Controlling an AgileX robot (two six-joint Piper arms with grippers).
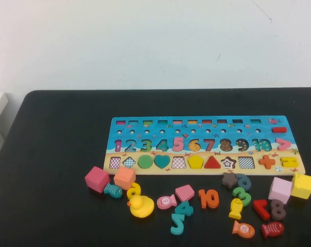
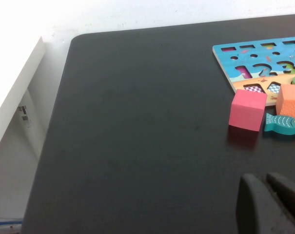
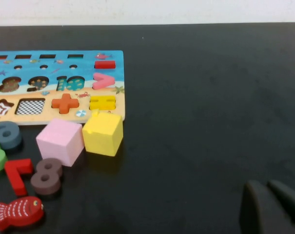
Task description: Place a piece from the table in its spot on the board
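Note:
The board (image 1: pixel 201 128) lies flat on the black table (image 1: pixel 57 139), toward the back. The yellow pentagon piece (image 1: pixel 195 161) sits in its slot in the board's bottom row, between a checkered square slot and a red triangle. Neither arm shows in the high view. My left gripper (image 2: pixel 264 181) hovers shut and empty over bare table, short of the board's left end (image 2: pixel 264 56). My right gripper (image 3: pixel 265 185) is shut and empty too, over bare table to the right of the board's right end (image 3: pixel 64 61).
Loose pieces lie in front of the board: a pink cube (image 1: pixel 96 178), an orange cube (image 1: pixel 124 177), a yellow duck (image 1: pixel 141 206), a yellow cube (image 1: pixel 302 186), a pale pink cube (image 1: pixel 280 189), several numbers and fish. A white shelf (image 2: pixel 15 92) stands left of the table.

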